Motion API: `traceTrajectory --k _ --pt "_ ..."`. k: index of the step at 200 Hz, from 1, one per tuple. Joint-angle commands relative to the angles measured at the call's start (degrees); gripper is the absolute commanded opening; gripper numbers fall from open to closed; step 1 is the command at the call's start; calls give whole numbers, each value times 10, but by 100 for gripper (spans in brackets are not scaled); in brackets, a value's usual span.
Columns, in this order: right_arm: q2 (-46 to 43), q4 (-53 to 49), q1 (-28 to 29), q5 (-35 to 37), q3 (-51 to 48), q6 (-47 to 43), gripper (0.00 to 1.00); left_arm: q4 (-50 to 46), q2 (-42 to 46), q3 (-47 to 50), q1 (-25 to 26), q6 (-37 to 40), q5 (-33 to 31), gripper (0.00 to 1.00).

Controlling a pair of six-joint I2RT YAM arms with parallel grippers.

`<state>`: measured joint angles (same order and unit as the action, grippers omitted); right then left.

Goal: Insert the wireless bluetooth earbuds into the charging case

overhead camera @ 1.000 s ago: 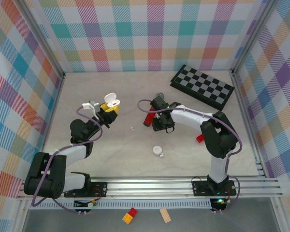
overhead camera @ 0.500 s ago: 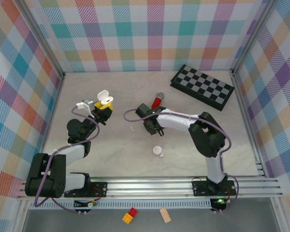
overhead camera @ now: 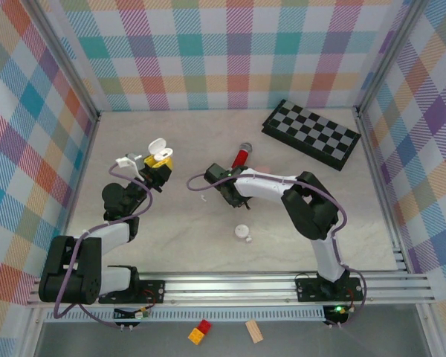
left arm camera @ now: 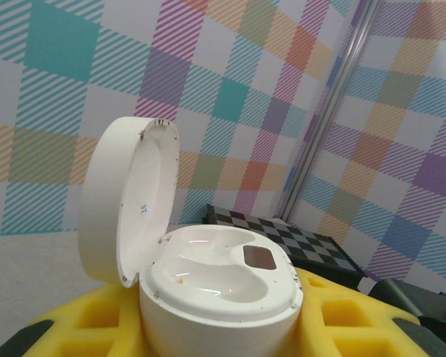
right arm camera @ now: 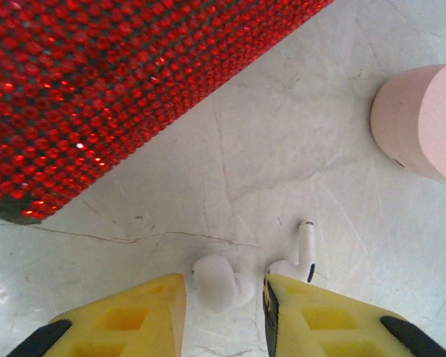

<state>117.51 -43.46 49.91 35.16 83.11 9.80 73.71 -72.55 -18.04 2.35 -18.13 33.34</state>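
A black-and-white checkerboard (overhead camera: 311,134) lies flat at the back right of the pale marbled table (overhead camera: 171,238), skewed to the plaid walls (overhead camera: 230,52). A red glittery microphone (overhead camera: 241,155) with a grey head lies near the table's middle, head pointing toward the back. In the right wrist view a pink cylinder (right arm camera: 424,123) stands just beside it, apart from it. In front of the metal rail (overhead camera: 230,286), a red and a yellow block (overhead camera: 200,332) touch, with a wooden block (overhead camera: 253,331) near them
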Motion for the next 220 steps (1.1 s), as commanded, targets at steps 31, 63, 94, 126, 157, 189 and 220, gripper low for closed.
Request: traceTrajectory --k 31,63,94,126,157,189,220 --pt "20 -18 5 11 15 -4 31 29 0 -14 -9 12 10 32" --pt "27 -18 5 4 17 -5 29 28 -2 -15 -8 11 12 32" --pt "30 -19 5 -1 17 -6 29 28 -2 -16 -8 11 12 32" --pt "34 -24 5 -3 18 -2 27 28 -2 -16 -9 11 15 32" --pt "30 -18 4 -15 14 0 22 29 -4 -16 -9 13 26 32" --pt "8 -12 4 -32 11 2 21 28 -1 -15 -9 17 35 32" --pt "-47 15 -6 -61 -21 13 21 26 9 -14 -9 19 31 32"
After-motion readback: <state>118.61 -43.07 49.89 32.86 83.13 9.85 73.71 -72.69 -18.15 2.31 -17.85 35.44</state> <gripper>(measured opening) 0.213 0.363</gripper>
